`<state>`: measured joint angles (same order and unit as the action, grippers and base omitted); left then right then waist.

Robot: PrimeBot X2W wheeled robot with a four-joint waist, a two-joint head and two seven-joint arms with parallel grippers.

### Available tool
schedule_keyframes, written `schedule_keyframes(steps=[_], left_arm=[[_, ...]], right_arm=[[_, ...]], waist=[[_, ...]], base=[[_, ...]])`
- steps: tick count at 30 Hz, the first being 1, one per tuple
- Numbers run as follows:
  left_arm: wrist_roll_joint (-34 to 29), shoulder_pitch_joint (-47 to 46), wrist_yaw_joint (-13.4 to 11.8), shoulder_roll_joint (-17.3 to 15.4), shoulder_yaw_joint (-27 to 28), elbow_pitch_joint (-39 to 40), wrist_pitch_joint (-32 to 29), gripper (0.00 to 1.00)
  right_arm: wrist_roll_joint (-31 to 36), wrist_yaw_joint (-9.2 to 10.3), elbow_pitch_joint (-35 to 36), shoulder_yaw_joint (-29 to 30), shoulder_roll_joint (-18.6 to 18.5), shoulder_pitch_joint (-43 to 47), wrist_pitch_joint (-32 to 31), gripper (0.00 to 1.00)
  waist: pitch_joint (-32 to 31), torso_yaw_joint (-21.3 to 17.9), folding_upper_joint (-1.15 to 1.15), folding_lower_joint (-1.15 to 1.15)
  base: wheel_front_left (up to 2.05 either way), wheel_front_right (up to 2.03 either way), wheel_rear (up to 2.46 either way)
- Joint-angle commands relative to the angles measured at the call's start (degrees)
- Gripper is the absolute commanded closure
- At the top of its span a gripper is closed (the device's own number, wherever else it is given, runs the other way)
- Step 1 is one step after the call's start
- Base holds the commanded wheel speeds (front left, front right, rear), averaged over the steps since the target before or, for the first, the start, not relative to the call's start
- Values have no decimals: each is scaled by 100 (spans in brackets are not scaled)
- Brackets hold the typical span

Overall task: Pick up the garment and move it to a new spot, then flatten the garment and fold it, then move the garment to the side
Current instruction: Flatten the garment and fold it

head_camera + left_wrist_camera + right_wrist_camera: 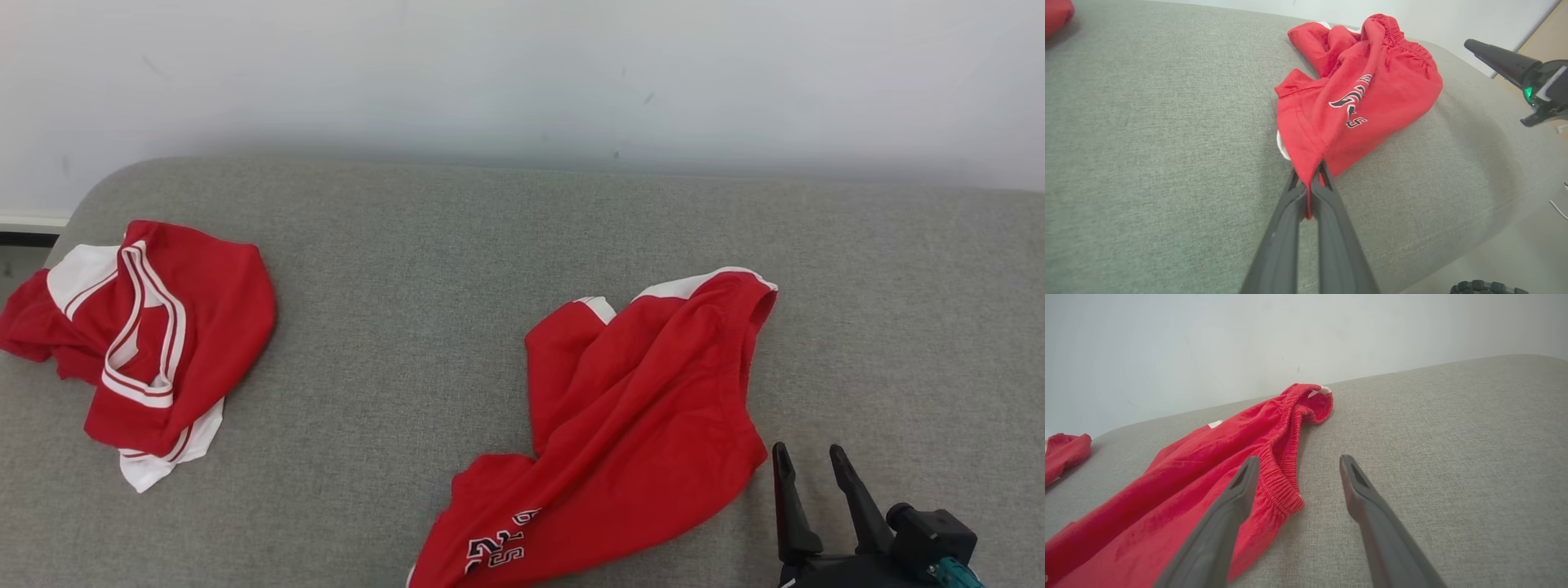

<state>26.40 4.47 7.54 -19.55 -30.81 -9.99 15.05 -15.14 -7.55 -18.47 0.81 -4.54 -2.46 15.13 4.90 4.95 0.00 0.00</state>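
As it lies now, garment: red shorts point(645, 425), crumpled on the grey cushion point(392, 327), middle to near-right in the head view.
Long axis: from the leg with the number print point(498, 551) at the near edge, slanting away to the far-right waistband corner.
Left pincer point(1309, 174): closed on a hem corner point(1310, 163) of that leg, cloth nipped between the fingers.
Right pincer point(1299, 459): fingers spread, holding nothing, low over the cushion.
Key relation: the waistband point(1282, 486) lies just left of the right pincer, and the left finger overlaps the elastic in the right wrist view.
Nearer arm: right, probably needing a small shift left to straddle the band.
Elsewhere: a red and white top point(155, 327), well apart at the far left.
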Motion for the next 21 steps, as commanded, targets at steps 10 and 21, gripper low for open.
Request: schedule_keyframes(steps=[10,21], left_arm=[[165,-641,-12,59,301,-175,13,100],[417,-1850,-12,-183,280,-1055,13,100]], right_arm=[[-99,14,-200,-145,-84,-166,6,0],[-89,14,-398,-256,-207,-398,6,0]], waist=[[0,-256,0,0],[177,-552,0,0]], base=[[0,0,0],[0,0,0]])
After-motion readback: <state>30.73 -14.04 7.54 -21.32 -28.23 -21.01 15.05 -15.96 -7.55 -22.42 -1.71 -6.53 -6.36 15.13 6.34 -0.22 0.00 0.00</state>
